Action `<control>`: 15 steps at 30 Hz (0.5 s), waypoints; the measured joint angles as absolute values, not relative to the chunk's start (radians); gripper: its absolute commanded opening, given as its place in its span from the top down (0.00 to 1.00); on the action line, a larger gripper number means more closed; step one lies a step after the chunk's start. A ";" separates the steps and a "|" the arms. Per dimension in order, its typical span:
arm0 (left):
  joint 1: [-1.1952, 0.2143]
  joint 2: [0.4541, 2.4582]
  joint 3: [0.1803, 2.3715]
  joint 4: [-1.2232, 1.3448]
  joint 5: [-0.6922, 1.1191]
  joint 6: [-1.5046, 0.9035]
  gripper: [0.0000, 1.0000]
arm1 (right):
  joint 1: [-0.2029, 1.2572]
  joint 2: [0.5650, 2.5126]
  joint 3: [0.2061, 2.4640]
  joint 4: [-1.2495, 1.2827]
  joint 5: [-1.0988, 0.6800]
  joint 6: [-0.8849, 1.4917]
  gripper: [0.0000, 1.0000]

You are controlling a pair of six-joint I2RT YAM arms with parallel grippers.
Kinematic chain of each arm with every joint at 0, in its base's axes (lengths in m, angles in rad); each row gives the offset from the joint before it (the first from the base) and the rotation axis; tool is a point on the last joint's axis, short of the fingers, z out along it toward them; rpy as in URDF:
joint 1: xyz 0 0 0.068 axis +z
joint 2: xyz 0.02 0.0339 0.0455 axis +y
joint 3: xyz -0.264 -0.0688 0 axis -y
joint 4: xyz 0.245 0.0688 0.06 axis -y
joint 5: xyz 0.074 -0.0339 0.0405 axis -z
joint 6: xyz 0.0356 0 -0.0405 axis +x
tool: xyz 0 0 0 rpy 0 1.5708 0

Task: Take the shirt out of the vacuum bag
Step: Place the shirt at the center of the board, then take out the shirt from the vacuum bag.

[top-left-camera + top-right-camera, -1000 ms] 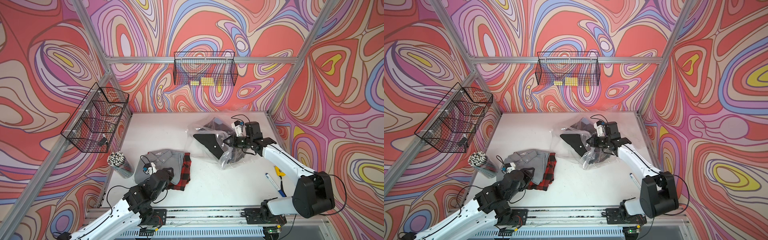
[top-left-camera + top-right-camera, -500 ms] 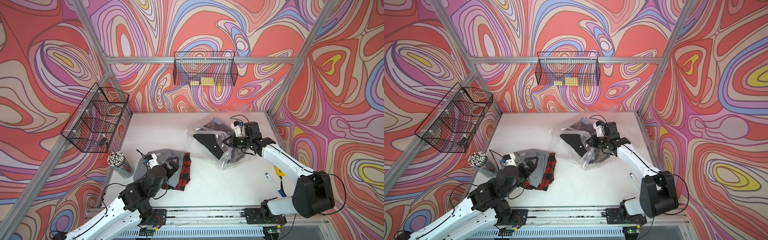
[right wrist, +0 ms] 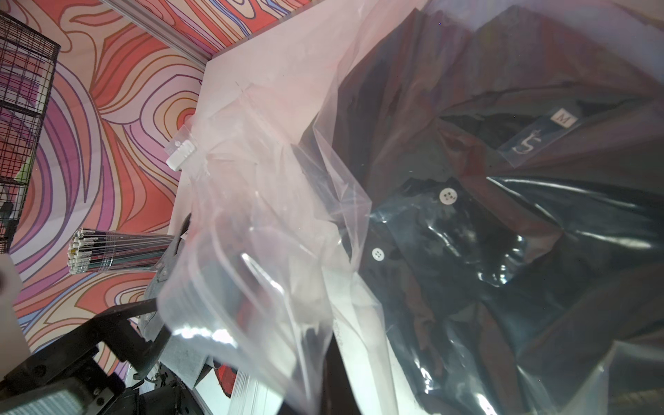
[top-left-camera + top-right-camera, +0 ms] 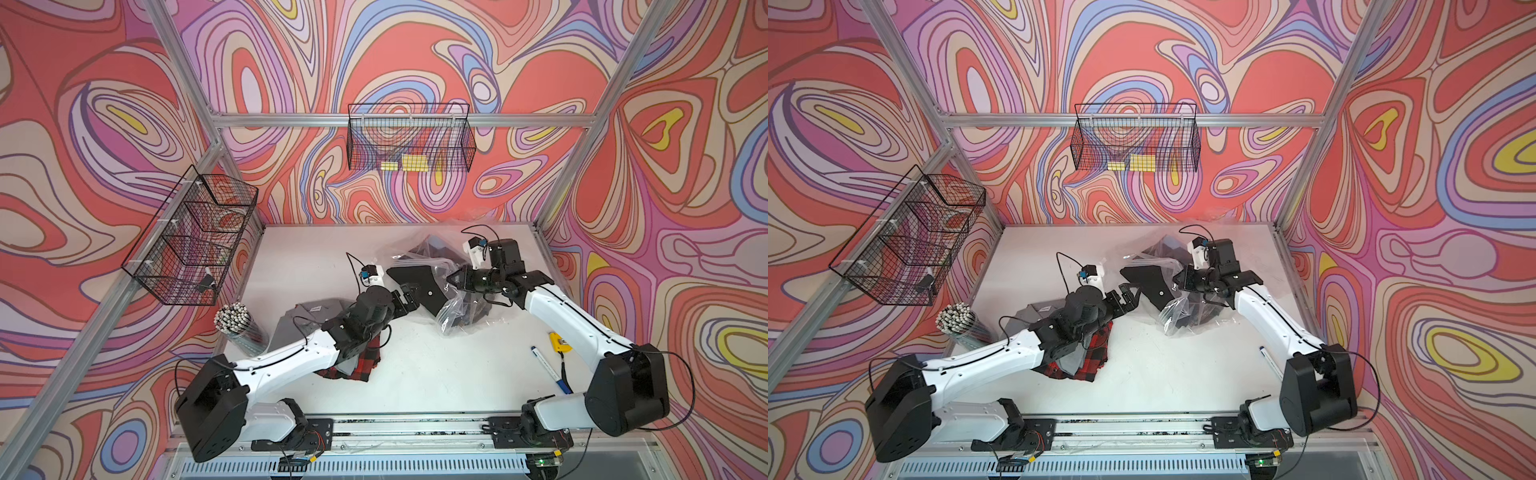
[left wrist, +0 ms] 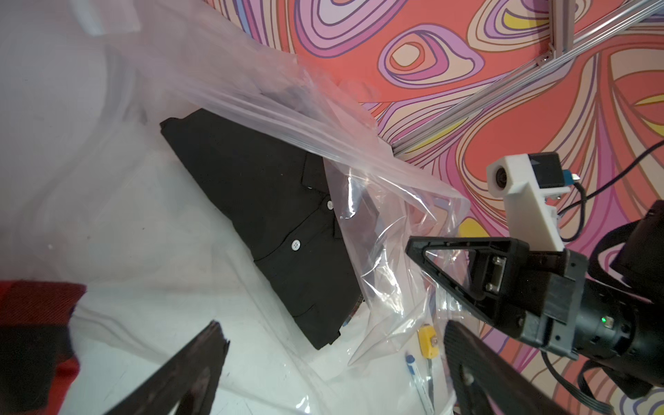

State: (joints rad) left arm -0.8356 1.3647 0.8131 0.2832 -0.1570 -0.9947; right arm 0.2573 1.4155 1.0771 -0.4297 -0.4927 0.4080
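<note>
One shirt [image 4: 415,282], collar-end inside vacuum bag [image 4: 461,316]

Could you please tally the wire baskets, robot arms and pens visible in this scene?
Wire baskets: 2
Robot arms: 2
Pens: 1
Total: 5

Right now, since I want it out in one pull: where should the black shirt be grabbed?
Take the black shirt by its bare folded corner sticking out of the vacuum bag, coming from the left gripper side. That corner is clear of plastic and faces the open jaws, while the right gripper pinches the bag opposite.
</note>
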 measured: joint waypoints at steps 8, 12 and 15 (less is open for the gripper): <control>-0.695 1.665 0.804 0.611 -0.044 -1.092 0.13 | 0.257 1.387 1.080 -0.465 -0.486 0.396 1.00; -0.667 1.776 0.820 0.673 -0.023 -1.133 0.14 | 0.257 1.367 1.085 -0.477 -0.482 0.386 1.00; -0.664 1.834 0.859 0.710 -0.015 -1.148 0.14 | 0.258 1.364 1.086 -0.487 -0.481 0.382 1.00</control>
